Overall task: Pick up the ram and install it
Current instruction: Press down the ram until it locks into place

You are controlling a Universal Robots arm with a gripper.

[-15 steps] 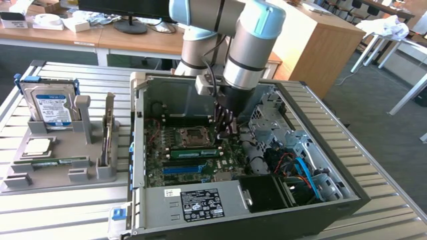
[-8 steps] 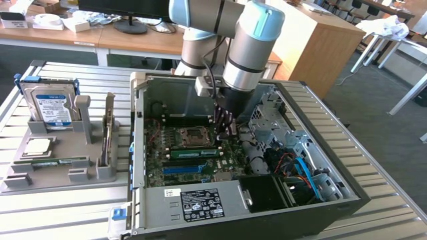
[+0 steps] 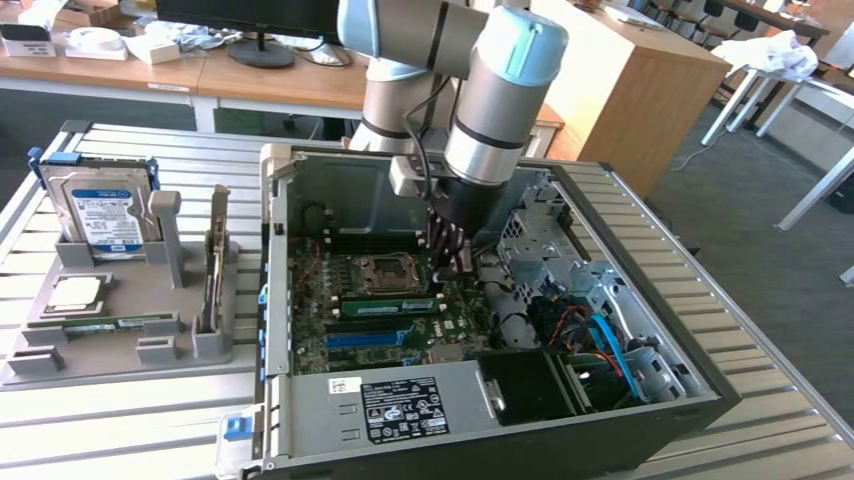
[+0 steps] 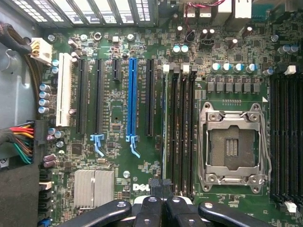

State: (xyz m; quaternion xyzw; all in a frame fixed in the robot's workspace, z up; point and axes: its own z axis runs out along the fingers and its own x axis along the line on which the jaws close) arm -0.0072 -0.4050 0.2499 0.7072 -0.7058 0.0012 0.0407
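Nearest the wrist camera, the hand (image 4: 163, 191) is seen clenched, its fingers pressed together with nothing gripped between them, and it is poised low over one end of the memory slots (image 4: 182, 127) on the motherboard (image 4: 113, 118). The ram (image 3: 387, 305) is found already standing in a slot inside the open computer case (image 3: 534, 450). In the exterior view it is shown as a green strip at six o'clock of the processor socket (image 3: 387, 270) and at twelve o'clock of the blue expansion slot (image 3: 363, 339), with the hand at its three o'clock end. The pick-up is therefore judged done, and the seating stage of the install is judged to be in hand. Whether the stick is fully home, or its end latches closed, cannot be told. A finishing press would call for force straight down on the stick's upper edge, in line with the slot. At nine o'clock of the case, a grey holder (image 3: 120, 350) with a hard drive (image 3: 104, 215) is seen on the tabletop (image 3: 134, 420).
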